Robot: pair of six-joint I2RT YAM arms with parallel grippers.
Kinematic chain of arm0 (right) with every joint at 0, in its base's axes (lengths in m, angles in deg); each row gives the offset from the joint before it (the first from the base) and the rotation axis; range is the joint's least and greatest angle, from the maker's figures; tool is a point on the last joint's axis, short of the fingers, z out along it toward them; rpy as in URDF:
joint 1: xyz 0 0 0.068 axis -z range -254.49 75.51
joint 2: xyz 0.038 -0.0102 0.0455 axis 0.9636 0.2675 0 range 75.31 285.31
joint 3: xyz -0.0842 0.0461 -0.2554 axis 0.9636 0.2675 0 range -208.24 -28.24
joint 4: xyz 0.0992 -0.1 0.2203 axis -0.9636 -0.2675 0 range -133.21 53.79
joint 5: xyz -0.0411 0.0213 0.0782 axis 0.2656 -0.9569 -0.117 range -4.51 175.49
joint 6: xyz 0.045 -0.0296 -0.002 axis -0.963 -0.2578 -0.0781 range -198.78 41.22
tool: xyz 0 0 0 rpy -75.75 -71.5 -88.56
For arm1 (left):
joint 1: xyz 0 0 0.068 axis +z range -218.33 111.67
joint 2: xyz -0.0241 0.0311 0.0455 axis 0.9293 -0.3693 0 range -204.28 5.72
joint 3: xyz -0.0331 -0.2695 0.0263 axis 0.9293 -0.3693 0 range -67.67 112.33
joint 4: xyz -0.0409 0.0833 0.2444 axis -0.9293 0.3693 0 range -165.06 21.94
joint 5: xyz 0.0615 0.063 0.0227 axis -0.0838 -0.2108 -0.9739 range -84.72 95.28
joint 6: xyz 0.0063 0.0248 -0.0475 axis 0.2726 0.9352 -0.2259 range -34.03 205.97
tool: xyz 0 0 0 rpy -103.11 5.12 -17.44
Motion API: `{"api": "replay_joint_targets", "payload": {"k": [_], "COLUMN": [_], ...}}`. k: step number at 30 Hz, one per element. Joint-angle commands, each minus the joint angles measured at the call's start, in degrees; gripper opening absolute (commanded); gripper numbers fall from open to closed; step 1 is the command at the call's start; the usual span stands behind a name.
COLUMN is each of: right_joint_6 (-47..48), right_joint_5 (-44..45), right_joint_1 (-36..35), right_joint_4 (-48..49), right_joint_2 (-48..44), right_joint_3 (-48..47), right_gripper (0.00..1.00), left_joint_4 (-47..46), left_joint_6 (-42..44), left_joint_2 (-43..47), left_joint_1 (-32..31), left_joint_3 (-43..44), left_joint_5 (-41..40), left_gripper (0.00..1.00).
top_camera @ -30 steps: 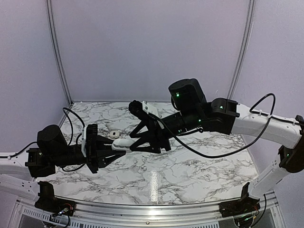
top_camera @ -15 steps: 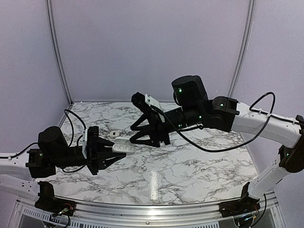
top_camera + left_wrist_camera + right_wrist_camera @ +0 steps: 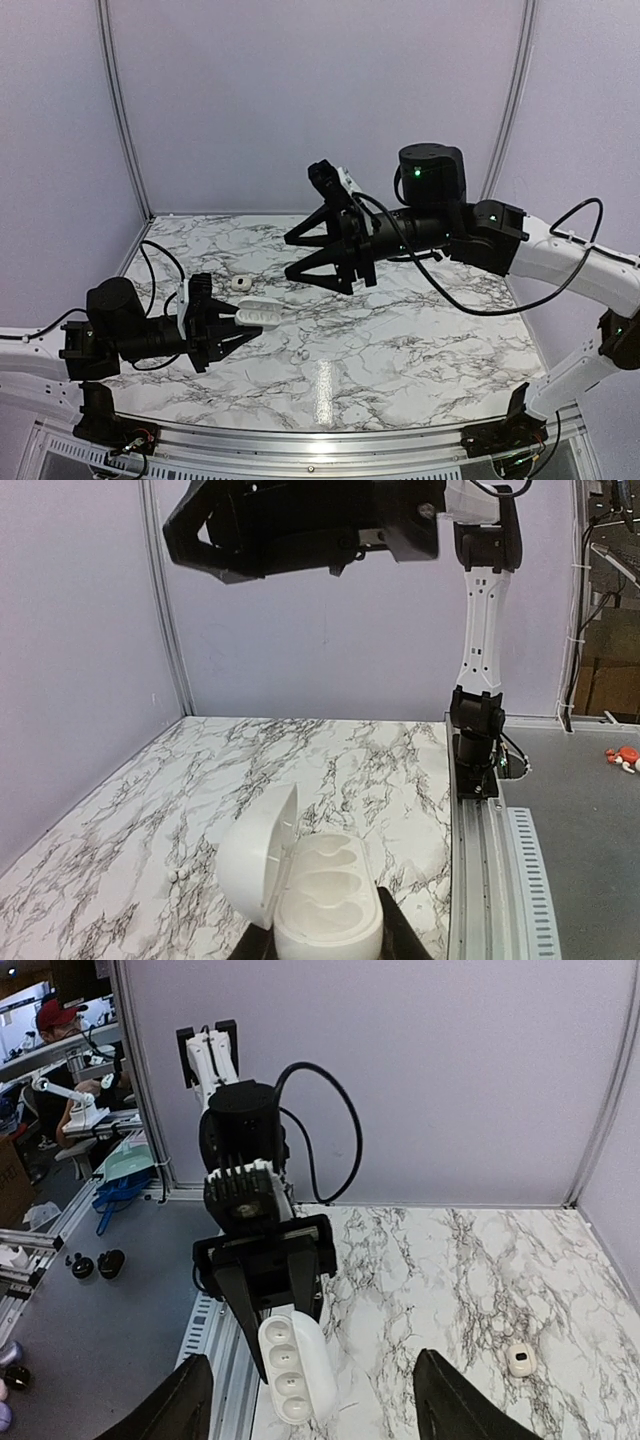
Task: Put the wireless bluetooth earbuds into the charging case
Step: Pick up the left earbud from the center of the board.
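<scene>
My right end effector (image 3: 292, 256) hangs spread wide and empty, raised well above the white marble-patterned desk (image 3: 400, 350). Below it and off toward my left side lies one tiny clear-white two-lobed plastic earbud, flat on the desk and too small for me to tell which way it points. My left end effector (image 3: 228, 325) is closer to that earbud, but it is clenched on the glossy white pebble-shaped plastic charging case (image 3: 325, 905). It holds the charging case clear of the desk, hinged lid (image 3: 258, 865) swung open, sockets upward, long axis running straight out from its fingers. I judge the right must descend leftward to fetch the earbud.
</scene>
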Motion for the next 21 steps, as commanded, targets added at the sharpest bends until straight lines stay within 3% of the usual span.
{"api": "replay_joint_targets", "payload": {"k": [1, 6, 12, 21], "right_joint_6": [-6.02, -13.35, -14.55, -12.88], "right_joint_5": [-0.24, 5.15, 13.86, 12.89], "right_joint_1": [5.60, 11.28, 13.82, 13.83], "right_joint_4": [6.99, 9.59, 2.05, 3.15], "right_joint_2": [-3.15, -4.63, 2.24, 13.61], "right_joint_3": [2.95, 7.62, 9.24, 13.47], "right_gripper": [0.68, 0.62, 0.49, 0.39], "left_joint_4": [-3.66, -4.47, -4.66, -4.51], "left_joint_6": [-0.56, -0.59, 0.16, 2.45], "left_joint_2": [2.88, 5.93, 7.21, 6.42], "left_joint_1": [0.46, 0.50, 0.50, 0.42], "left_joint_3": [-2.83, -5.51, -7.74, -7.88], "left_joint_5": [-0.21, -0.19, 1.92, 4.85], "left_gripper": [0.00, 0.00, 0.00, 0.00]}}
